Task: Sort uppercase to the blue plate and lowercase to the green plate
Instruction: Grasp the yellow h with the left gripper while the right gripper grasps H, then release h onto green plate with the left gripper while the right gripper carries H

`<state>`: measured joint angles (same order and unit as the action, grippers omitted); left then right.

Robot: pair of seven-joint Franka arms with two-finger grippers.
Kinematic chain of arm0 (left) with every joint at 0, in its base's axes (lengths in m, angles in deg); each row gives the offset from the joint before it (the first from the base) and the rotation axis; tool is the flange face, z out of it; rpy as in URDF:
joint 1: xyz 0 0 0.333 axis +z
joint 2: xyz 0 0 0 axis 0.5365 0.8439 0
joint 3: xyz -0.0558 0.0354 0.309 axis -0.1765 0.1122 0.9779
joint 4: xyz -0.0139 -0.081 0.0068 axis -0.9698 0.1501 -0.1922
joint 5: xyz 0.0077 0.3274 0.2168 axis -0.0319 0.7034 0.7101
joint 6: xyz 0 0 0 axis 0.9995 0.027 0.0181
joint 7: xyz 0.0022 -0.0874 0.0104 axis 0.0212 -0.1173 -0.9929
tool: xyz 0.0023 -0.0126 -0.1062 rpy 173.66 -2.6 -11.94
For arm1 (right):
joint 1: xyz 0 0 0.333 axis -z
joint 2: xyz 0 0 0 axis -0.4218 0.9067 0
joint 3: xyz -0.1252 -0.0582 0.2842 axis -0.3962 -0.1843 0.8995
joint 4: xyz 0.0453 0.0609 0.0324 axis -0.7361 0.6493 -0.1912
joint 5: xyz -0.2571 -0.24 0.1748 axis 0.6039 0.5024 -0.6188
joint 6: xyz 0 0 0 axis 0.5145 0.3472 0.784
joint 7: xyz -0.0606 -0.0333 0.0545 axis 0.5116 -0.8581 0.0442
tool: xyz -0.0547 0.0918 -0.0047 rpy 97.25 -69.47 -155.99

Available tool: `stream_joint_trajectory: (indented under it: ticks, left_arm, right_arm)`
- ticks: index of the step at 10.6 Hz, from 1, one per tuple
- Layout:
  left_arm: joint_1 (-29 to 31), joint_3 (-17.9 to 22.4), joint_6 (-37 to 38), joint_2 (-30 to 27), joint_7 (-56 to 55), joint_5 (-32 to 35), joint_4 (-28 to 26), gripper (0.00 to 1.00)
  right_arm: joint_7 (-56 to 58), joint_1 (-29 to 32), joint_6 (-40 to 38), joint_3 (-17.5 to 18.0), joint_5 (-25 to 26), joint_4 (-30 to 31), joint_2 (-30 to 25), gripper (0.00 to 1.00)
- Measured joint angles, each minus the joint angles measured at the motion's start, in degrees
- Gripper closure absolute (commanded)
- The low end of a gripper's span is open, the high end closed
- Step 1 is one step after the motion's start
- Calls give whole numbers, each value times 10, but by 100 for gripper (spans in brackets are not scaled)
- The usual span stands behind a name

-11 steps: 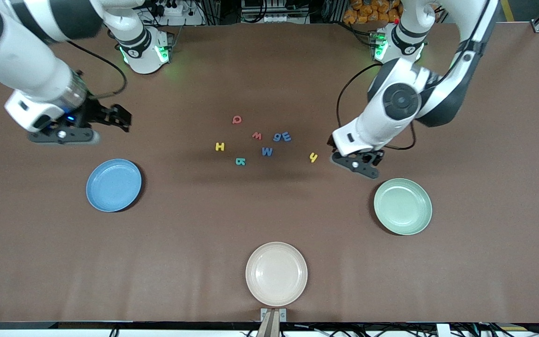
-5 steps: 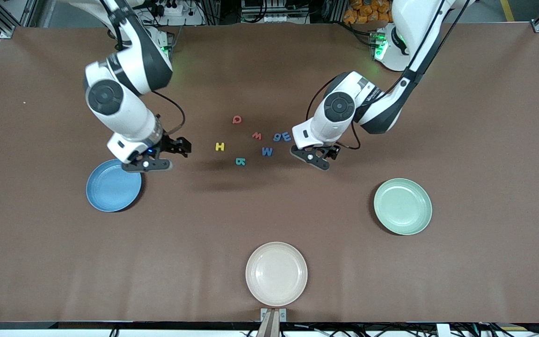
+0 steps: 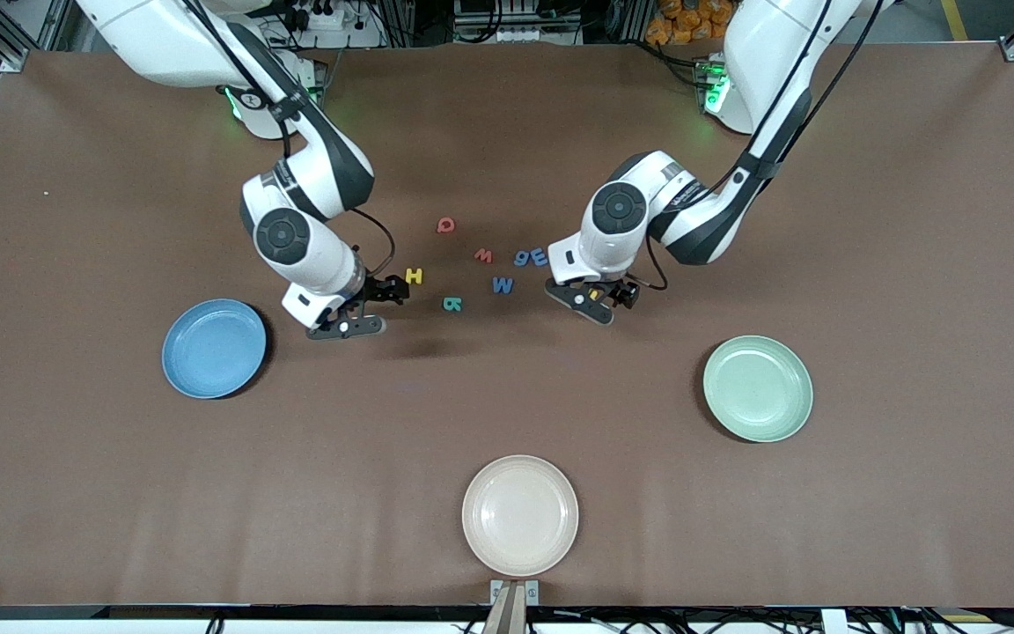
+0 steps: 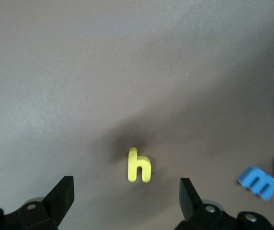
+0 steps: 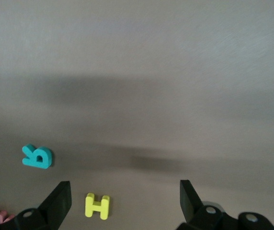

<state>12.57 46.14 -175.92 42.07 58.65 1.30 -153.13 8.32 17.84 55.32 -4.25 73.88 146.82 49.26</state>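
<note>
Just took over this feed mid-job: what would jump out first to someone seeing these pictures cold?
Both arms are down at the scatter of foam letters mid-table: the left gripper, open, straddles the yellow h, and the right gripper, open, sits beside the yellow H. The blue plate near the right arm's end and the green plate near the left arm's end hold no letters.

Even overhead light is falling on the brown table (image 3: 507,414), leaving it bright with no harsh glare. Soft shadows are lying beside the plates and under both arms. Green indicator lights are glowing at the arm bases. In the wrist views the table is looking greyer, broad blurred shadow bands are crossing it, and the yellow h (image 4: 139,166) is casting a dim halo.
</note>
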Motion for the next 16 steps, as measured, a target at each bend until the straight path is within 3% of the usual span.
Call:
stream_joint_trajectory:
  ticks: [4, 6, 8, 9, 10, 12, 16]
  left_arm:
    - [-3, 4, -42, 36, -29, 23, 0, 18]
    - [-3, 6, -43, 38, -45, 23, 0, 19]
    - [-3, 6, -43, 38, -60, 23, -3, 33]
    - [-3, 6, -43, 38, -63, 23, -6, 40]
    - [-2, 6, -43, 38, -66, 23, -6, 53]
    - [-2, 6, -43, 32, -67, 24, -7, 100]
    - [28, 8, -47, 15, -71, 24, -3, 100]
  right_arm:
    - [-22, -25, 40, 1, 0, 30, 19, 0]
    - [-26, -34, 49, 3, 1, 46, 25, 0]
    - [-27, -37, 54, 6, 1, 57, 29, 5]
    - [-27, -38, 61, 6, 1, 61, 30, 14]
    - [-27, -40, 68, 6, 1, 63, 34, 17]
    - [-31, -43, 74, 6, 1, 63, 44, 21]
    - [-63, -44, 73, 7, 2, 63, 44, 38]
